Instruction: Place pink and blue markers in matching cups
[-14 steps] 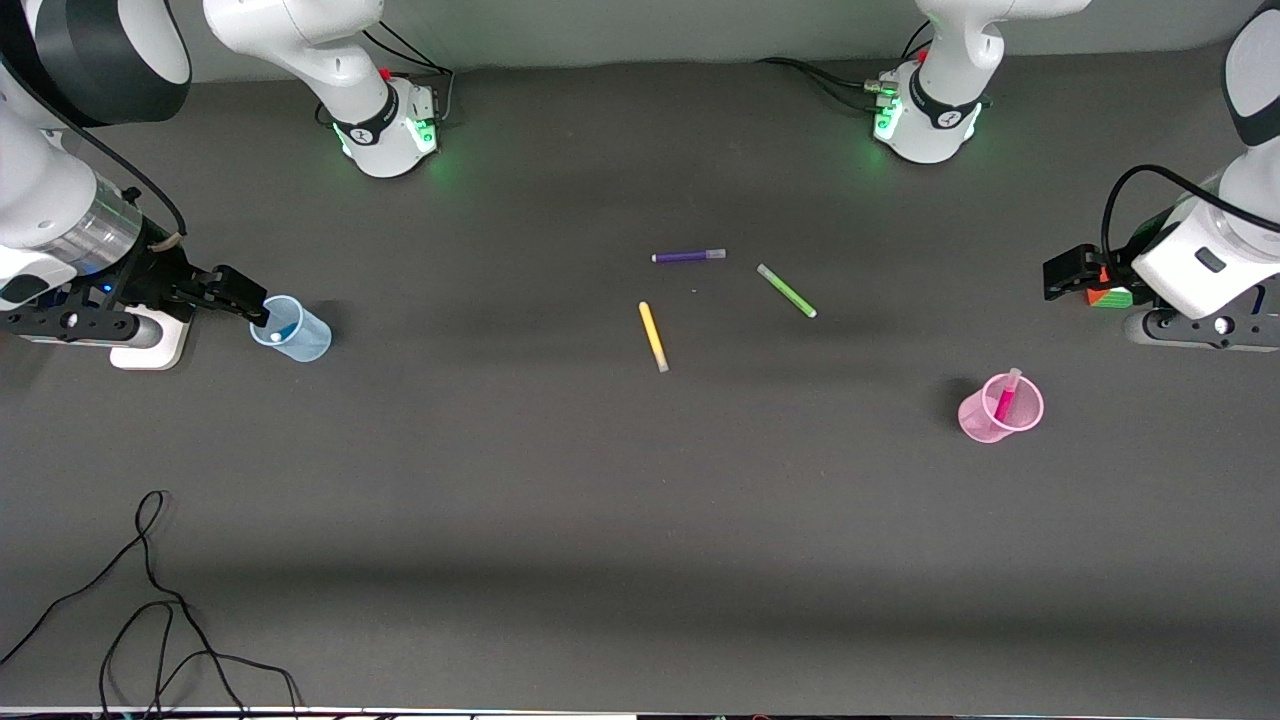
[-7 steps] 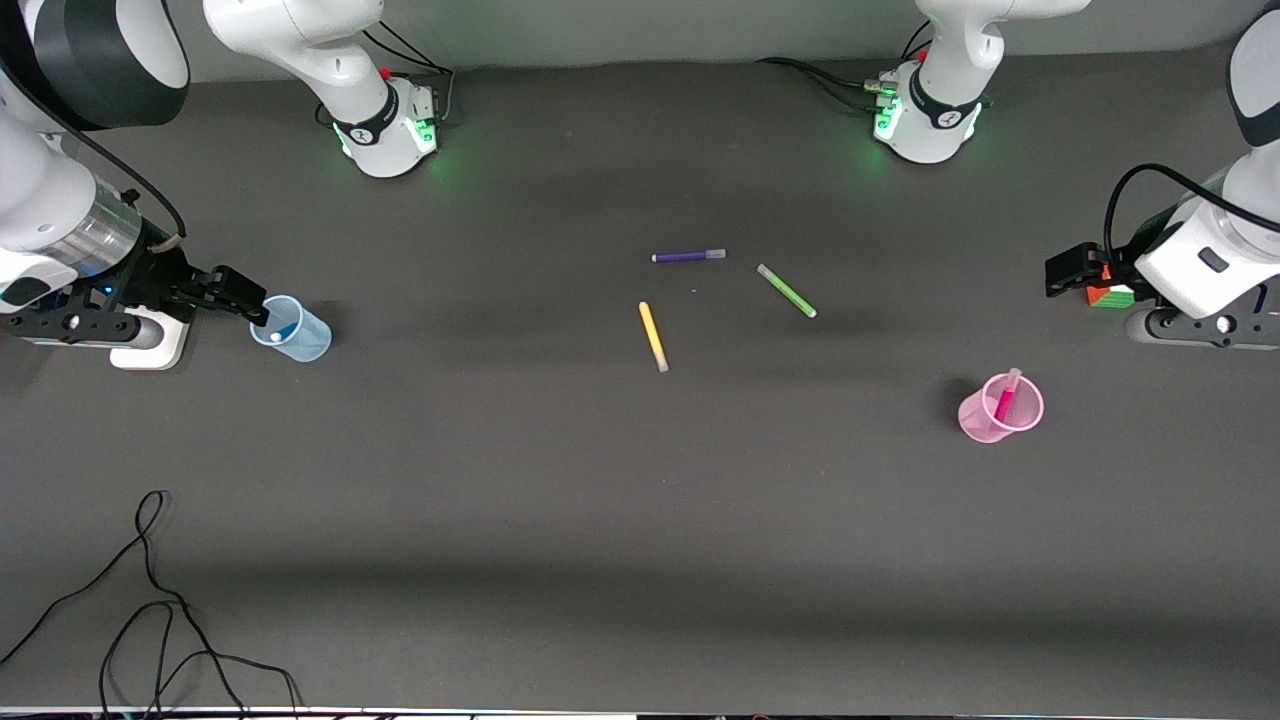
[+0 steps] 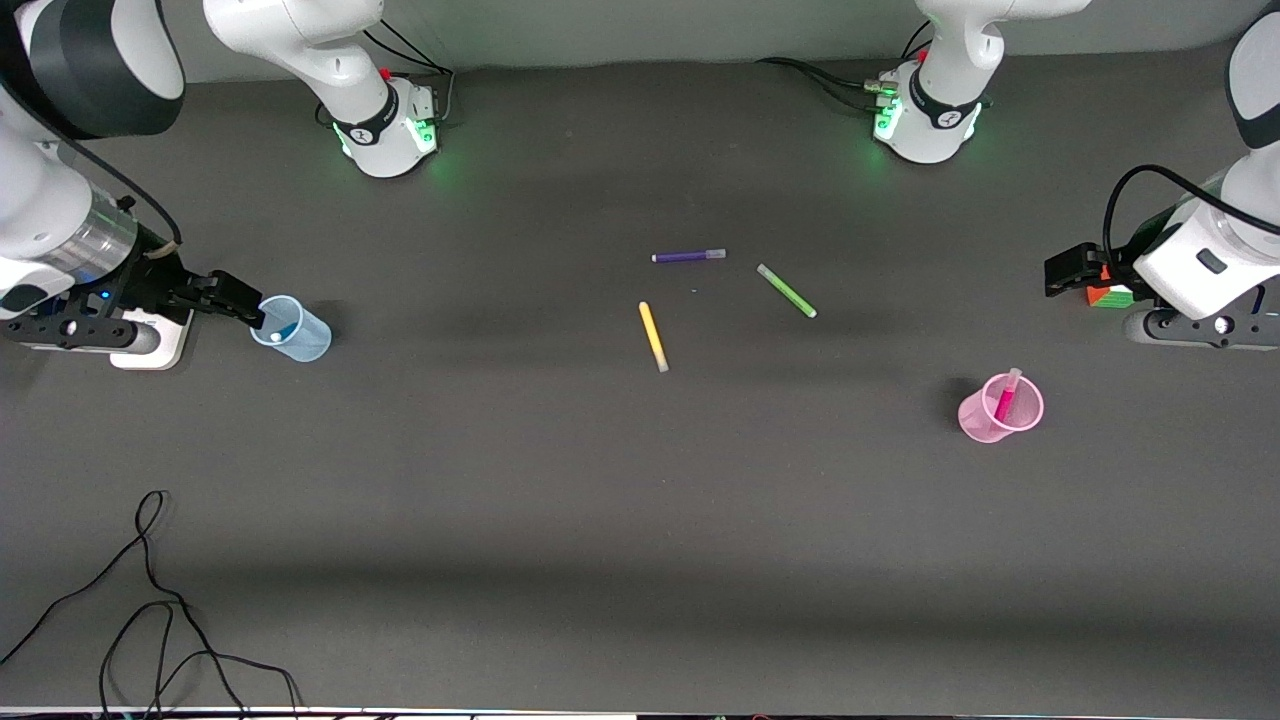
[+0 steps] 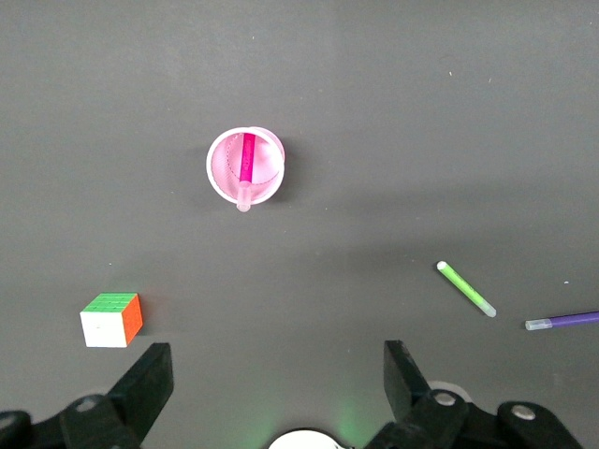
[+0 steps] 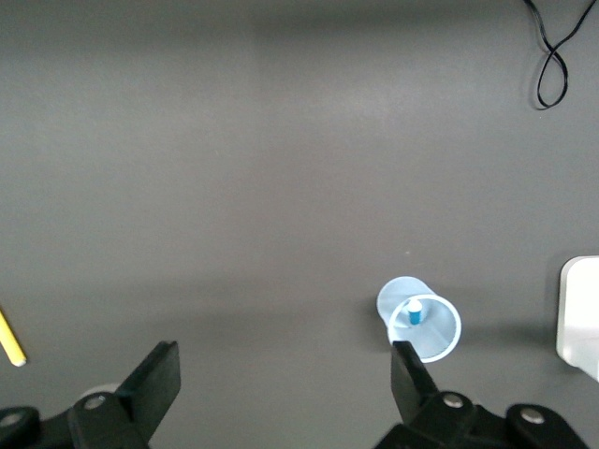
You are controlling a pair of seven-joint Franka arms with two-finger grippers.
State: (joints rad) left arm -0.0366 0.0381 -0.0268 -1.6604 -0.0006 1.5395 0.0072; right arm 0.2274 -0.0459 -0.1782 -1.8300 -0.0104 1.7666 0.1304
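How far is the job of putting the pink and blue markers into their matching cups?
It looks done. The pink marker stands in the pink cup, and the blue marker is in the blue cup. Nothing is in hand: the left gripper and the right gripper are both open and hold nothing. By the cups, nothing is left to place.
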